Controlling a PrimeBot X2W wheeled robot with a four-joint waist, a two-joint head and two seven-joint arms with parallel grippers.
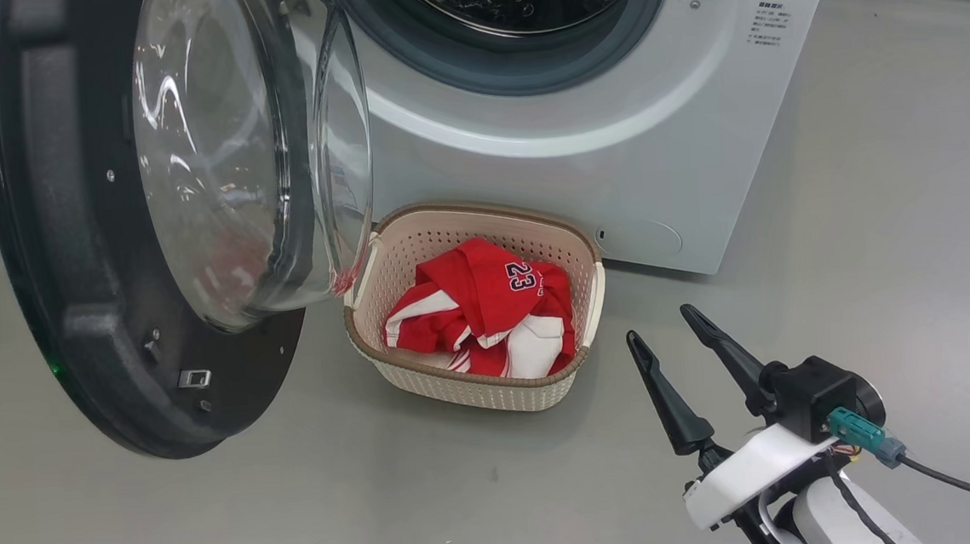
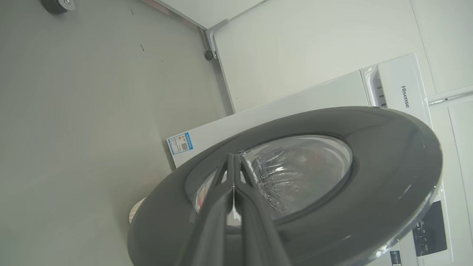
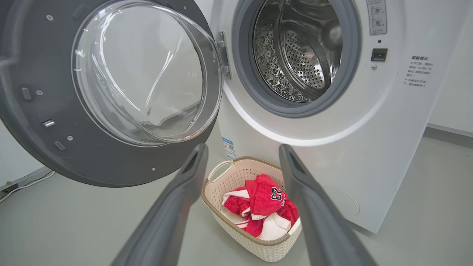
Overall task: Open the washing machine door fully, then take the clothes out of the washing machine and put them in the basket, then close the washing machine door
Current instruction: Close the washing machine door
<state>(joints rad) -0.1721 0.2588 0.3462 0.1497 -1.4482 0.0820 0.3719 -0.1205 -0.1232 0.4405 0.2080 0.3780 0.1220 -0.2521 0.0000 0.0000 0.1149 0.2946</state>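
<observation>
Right claw (image 1: 658, 323): nearest to you, low right in the head view, fingers spread wide and gripping nothing, above the floor (image 1: 875, 236) just right of the basket (image 1: 481, 212).
Left claw (image 2: 234, 156): clenched, fingers pressed together, tips in front of the outer face of the washing machine door (image 1: 65, 250) (touching or not, you cannot tell).
Door: stands open on your left, glass bowl over the basket's left edge.
Clothes (image 1: 478, 298): heaped in the basket, number 23 facing up.
Basket: on the floor, close against the washing machine (image 1: 614, 169), below its open mouth.
</observation>
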